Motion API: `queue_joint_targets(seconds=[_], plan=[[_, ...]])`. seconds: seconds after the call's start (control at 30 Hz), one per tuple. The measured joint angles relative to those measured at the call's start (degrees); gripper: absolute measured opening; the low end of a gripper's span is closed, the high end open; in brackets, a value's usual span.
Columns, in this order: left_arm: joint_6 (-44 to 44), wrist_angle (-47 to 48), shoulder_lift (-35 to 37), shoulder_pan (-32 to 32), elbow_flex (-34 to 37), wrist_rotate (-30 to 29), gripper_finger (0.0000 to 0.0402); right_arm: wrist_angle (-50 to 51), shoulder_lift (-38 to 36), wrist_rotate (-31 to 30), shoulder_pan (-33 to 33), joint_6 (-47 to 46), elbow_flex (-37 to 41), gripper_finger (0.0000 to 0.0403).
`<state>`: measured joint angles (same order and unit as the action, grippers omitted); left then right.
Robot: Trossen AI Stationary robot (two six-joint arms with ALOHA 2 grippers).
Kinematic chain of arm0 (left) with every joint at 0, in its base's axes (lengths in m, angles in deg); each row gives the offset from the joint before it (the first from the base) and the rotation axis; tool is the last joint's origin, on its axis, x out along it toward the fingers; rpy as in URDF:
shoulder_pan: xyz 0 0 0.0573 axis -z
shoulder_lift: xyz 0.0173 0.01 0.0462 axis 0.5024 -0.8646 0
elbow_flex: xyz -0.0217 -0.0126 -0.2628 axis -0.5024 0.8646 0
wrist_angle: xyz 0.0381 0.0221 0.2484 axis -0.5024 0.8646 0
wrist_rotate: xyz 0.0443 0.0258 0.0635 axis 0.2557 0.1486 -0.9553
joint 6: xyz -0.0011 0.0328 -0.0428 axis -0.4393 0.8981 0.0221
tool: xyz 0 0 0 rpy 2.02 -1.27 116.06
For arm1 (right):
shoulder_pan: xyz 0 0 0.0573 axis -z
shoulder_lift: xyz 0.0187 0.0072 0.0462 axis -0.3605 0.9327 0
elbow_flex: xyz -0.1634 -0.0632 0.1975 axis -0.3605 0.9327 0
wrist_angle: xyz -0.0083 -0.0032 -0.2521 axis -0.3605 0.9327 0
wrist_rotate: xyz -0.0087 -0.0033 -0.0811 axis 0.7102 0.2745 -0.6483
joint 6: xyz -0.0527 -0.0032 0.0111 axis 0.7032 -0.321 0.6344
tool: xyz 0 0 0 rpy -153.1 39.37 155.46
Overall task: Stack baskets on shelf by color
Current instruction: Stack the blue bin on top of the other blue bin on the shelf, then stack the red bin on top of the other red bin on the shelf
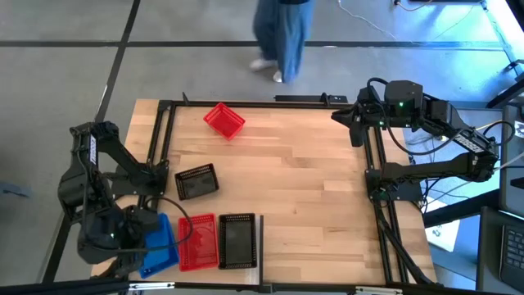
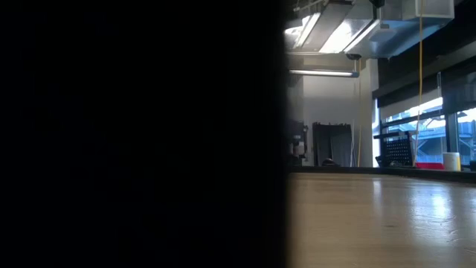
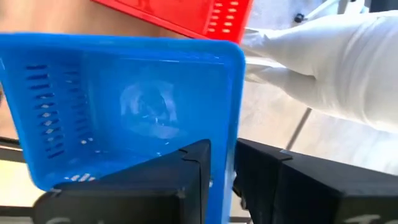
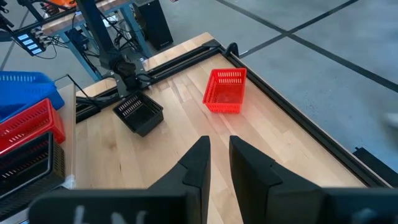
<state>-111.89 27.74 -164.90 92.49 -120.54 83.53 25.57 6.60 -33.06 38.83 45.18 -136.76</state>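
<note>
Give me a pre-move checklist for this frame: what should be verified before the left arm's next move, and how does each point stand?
1. Left gripper straddles the blue basket wall, fingers slightly apart: ok.
2. Blue basket seated beside red stack: cannot tell.
3. Black stack in row: ok.
4. Loose black basket and loose red basket not yet stacked: not ok.
5. Right gripper parked at the table's far edge, empty: ok.
</note>
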Motion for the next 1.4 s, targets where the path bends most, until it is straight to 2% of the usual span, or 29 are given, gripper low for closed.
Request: queue_joint_targets(seconds=[0.27,0.37,0.47,0.63,0.73,0.87,0.93,1.03,1.17,1.27,1.4], plan=[[-0.19,-4.60,0.53,0.00,0.02,0.14,0.0062,-0.05,-0.02,0.02,-0.01,0.00,0.01,0.0058],[0.37,-6.25,0.92,0.00,0.02,-1.76,0.0062,-0.09,-0.02,0.02,0.01,0.00,0.01,0.0058],[5.51,-7.02,1.05,0.03,0.02,-9.60,0.0062,-0.13,-0.02,0.04,-0.01,0.00,0.00,0.0058],[15.15,-1.71,1.29,-0.30,0.02,-23.56,0.0062,-0.15,-0.02,0.07,-0.01,0.80,0.01,0.0058],[14.31,4.10,1.54,-1.58,0.02,-31.67,0.0062,-0.26,0.10,0.07,0.01,1.75,0.00,0.0058],[5.95,13.58,1.87,-4.79,0.06,-42.77,0.0062,-0.52,1.51,0.09,0.01,2.58,0.00,0.0058],[8.62,12.70,3.04,-7.59,0.94,-45.48,0.0062,-1.63,2.80,0.40,0.01,4.63,0.00,0.0058],[10.65,13.11,4.99,-12.54,1.03,-46.16,0.0062,-3.88,5.57,1.80,-0.01,6.46,0.00,0.0058],[12.34,13.28,7.44,-21.29,1.05,-46.08,0.0062,-6.70,10.47,6.71,0.00,9.43,0.00,0.0058],[12.45,13.21,9.60,-28.16,1.81,-42.10,0.0062,-7.84,14.45,10.04,-0.01,11.97,0.01,0.0058],[14.09,13.26,12.70,-37.07,4.99,-35.52,0.0062,-9.66,19.13,11.37,0.51,15.89,0.02,0.0058]])
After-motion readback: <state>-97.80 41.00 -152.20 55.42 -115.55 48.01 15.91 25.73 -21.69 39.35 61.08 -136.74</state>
